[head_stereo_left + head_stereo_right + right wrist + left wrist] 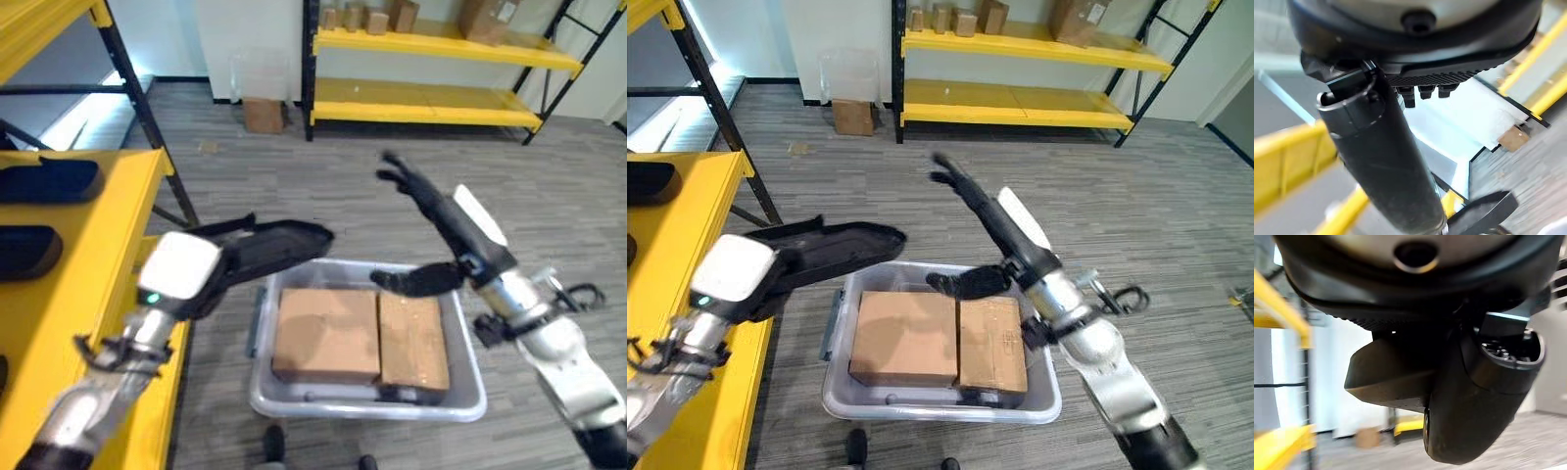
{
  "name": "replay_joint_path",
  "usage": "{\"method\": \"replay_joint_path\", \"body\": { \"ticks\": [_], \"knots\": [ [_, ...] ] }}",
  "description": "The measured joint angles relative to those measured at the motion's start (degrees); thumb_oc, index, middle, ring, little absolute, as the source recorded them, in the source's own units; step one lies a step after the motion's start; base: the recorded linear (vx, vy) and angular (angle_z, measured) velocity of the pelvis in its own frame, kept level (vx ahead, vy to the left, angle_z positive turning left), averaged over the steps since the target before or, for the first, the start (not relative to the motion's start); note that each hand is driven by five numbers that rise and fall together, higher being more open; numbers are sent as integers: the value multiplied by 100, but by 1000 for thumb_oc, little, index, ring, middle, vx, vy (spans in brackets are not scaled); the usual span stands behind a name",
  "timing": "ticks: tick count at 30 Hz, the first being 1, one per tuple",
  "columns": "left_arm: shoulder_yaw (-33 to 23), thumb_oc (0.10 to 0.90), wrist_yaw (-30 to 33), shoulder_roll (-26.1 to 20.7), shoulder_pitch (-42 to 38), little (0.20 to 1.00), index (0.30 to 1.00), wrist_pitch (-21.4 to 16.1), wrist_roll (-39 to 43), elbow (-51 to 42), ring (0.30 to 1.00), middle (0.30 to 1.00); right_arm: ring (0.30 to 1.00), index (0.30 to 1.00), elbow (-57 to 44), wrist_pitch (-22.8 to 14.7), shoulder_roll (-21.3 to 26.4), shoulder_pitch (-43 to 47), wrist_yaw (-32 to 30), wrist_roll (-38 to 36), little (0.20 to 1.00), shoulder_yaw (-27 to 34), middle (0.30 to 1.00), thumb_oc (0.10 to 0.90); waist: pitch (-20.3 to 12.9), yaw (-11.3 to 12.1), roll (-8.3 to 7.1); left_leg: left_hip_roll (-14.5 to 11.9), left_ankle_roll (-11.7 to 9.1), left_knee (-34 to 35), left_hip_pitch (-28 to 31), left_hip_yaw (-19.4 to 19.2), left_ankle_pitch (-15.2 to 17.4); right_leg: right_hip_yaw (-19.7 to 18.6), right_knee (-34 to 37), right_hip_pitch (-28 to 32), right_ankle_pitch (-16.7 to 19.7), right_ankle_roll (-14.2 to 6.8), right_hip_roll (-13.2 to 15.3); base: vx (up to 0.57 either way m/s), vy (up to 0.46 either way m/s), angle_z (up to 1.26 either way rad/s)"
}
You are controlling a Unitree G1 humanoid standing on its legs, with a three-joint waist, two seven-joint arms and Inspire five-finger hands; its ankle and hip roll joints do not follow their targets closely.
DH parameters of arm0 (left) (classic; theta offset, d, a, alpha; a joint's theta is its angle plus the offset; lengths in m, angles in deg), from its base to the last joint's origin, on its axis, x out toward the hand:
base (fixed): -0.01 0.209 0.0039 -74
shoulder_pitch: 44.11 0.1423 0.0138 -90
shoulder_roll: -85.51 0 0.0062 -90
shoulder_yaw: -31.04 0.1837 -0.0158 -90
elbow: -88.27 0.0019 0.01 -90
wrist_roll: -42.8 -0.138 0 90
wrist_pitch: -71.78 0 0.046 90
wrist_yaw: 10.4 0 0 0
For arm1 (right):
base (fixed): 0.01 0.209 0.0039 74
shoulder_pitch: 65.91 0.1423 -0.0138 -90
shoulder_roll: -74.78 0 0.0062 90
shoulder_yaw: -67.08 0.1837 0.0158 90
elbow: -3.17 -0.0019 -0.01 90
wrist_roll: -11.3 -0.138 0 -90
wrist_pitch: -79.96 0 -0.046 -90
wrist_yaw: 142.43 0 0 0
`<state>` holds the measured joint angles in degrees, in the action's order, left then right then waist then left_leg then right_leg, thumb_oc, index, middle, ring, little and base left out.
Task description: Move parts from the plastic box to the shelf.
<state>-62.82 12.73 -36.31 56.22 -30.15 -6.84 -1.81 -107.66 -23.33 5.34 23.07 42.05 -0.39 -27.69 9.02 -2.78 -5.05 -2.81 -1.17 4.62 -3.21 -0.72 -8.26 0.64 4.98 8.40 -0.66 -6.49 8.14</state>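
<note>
Parts in play: one long, dark, flat-oval black part [279, 245] is held in the left hand [211, 269], lifted above the far-left corner of the plastic box and pointing out over it. In the left wrist view the same dark piece [1386, 377] shows past the thumb, which curls against it, so the fingers are clamped on the part.

The plastic box [460, 397] is a pale grey tub standing on the grey plank floor [294, 176]. Two brown cardboard boxes lie flat inside it, side by side and touching: a wider one [328, 333] on the left and a narrower one [414, 340] on the right. Another dark shape [407, 394] sits at the tub's near edge, mostly hidden under the cardboard; what it is cannot be told.

The right hand [421, 196] is raised over the far right part of the tub, fingers stretched straight and spread, thumb [416, 281] standing out over the narrower carton. It holds nothing.

On the robot's left stands the yellow shelf [108, 255], and at least three dark parts already lie on it [49, 179] [27, 251], one behind the other.

Across the room is a second yellow rack [421, 98] carrying small cardboard boxes [372, 17] on its top level, with another brown carton [263, 115] on the floor beside it.
</note>
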Motion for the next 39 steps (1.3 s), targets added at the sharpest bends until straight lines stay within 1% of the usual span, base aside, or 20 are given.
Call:
{"method": "replay_joint_path", "body": {
  "ticks": [8,12,14,15,18,20,21,22,23,24,25,27,29,30,31,32,33,35,36,39],
  "knots": [
    [-338,400,11,474,820,300,300,35,3,-73,300,300,1000,1000,-147,74,-85,-1037,293,-317,1000,364,1000,900,-15,8,343,-75,-112,-1,15,210,-18,161,-5,118,-42,49,-158,-77,-118,13],
    [-672,400,16,1120,1333,300,300,16,245,-307,300,300,1000,1000,-133,37,-119,-1351,314,-556,1000,468,1000,900,-17,-6,396,-214,-210,-10,19,370,-85,304,-190,119,-179,189,-339,-104,-172,16],
    [-665,400,14,1155,1513,300,300,48,401,-346,300,300,1000,1000,-82,42,-140,-1363,309,-654,1000,315,1000,900,-9,172,507,-412,-369,-20,-37,588,-203,476,-453,28,-318,343,-623,-220,-273,39],
    [-672,400,12,1190,1546,300,300,64,441,-382,300,300,1000,1000,-59,43,-135,-1307,277,-654,1000,228,1000,900,3,160,548,-498,-465,-15,-62,709,-238,557,-566,-12,-364,403,-706,-280,-262,53],
    [-690,400,15,1239,1583,300,300,87,458,-535,300,300,1000,1000,64,45,-127,-872,191,-653,1000,-143,1000,900,58,489,769,-799,-472,-5,-129,886,-308,753,-911,-153,-485,606,-1034,-256,-125,26],
    [-687,400,18,1237,1562,300,300,72,539,-734,300,300,1000,1000,119,41,-90,-439,77,-651,1000,-420,1000,900,83,566,892,-922,-447,17,-326,1023,-307,966,-1137,-337,-550,728,-1173,-205,-37,43],
    [-653,400,19,1227,1475,300,300,36,612,-808,300,300,1000,1000,120,41,-76,-227,-10,-627,1000,-558,1000,900,131,623,942,-953,-309,18,-495,967,-63,1157,-1232,-432,-557,801,-1135,-160,2,82],
    [-600,400,21,1213,1295,300,300,3,627,-855,300,300,1000,1000,112,32,-80,-86,-64,-617,1000,-623,1000,900,188,589,815,-931,-333,-63,-586,772,274,1368,-1209,-494,-535,843,-1001,-303,-50,117],
    [-535,400,100,1157,1103,300,300,-77,653,-854,300,300,1000,1000,129,32,-75,74,-118,-461,1000,-628,1000,900,275,757,734,-868,-298,-236,-645,442,357,1615,-1265,-622,-532,904,-772,-353,-70,180],
    [-342,400,151,1049,871,300,300,-116,655,-765,300,300,1000,1000,162,-4,-134,60,-336,-403,1000,-711,1000,900,340,702,601,-733,-207,-875,-629,-397,638,2189,-995,-480,-368,938,-443,-331,-82,179],
    [-296,400,162,1059,796,300,300,-125,662,-752,300,300,1000,1000,163,22,-152,37,-383,-401,1000,-747,1000,900,353,639,517,-677,-238,-1195,-614,-517,634,2303,-900,-412,-277,954,-335,-146,-36,148],
    [-301,400,247,1053,782,300,300,-193,661,-769,300,300,1000,1000,157,14,-76,49,-346,-389,1000,-753,1000,900,393,670,446,-722,-300,-1718,-367,-370,814,2483,-898,-419,-247,935,-150,-33,-12,73],
    [-260,400,247,1063,710,300,300,-211,658,-787,300,300,1000,1000,134,-6,-76,-194,-360,-402,1000,-648,1000,900,388,520,383,-718,-434,-2169,-134,-457,966,2848,-693,-241,-120,724,2,30,38,105],
    [-281,400,252,1071,712,300,300,-192,659,-910,300,300,1000,1000,121,-18,-2,-309,-367,-403,1000,-557,1000,900,393,440,448,-764,-389,-2010,147,-533,820,2886,-795,-271,-181,719,79,96,101,124],
    [-277,400,251,1058,600,300,300,-187,658,-949,300,300,1000,1000,263,14,-53,-393,-374,-401,1000,-519,1000,900,417,410,467,-695,-342,-1916,115,-713,893,2844,-1142,-374,-251,713,193,86,238,117],
    [-324,400,265,1015,545,300,300,-175,662,-1018,300,300,1000,1000,270,14,-121,-498,-375,-402,1000,-506,1000,900,394,384,419,-597,-320,-1801,117,-678,907,2527,-1075,-399,-278,809,193,136,263,98],
    [-392,400,291,973,533,300,300,-172,662,-1083,300,300,1000,1000,274,14,-162,-543,-363,-400,1000,-491,1000,900,356,386,340,-514,-275,-1612,112,-683,976,2368,-940,-364,-324,784,207,105,215,84],
    [-446,400,397,1080,402,300,300,-174,679,-1230,300,300,1000,1000,336,40,-489,-793,-407,-355,1000,-35,1000,900,240,331,363,-388,-179,-949,171,-783,1076,2793,-784,-298,-71,357,329,105,288,114],
    [-556,400,524,989,503,300,300,-168,683,-1290,300,300,1000,1000,348,44,-579,-814,-436,-338,1000,89,1000,900,178,475,259,-187,-129,-914,126,-734,999,2664,-702,-280,9,332,480,107,393,98],
    [-562,400,554,978,607,300,300,-158,668,-1358,300,300,1000,1000,347,43,-646,-803,-489,-188,1000,136,1000,900,102,466,298,-12,4,-802,143,-521,923,2747,-721,-207,259,426,612,45,248,43]
  ]
}}
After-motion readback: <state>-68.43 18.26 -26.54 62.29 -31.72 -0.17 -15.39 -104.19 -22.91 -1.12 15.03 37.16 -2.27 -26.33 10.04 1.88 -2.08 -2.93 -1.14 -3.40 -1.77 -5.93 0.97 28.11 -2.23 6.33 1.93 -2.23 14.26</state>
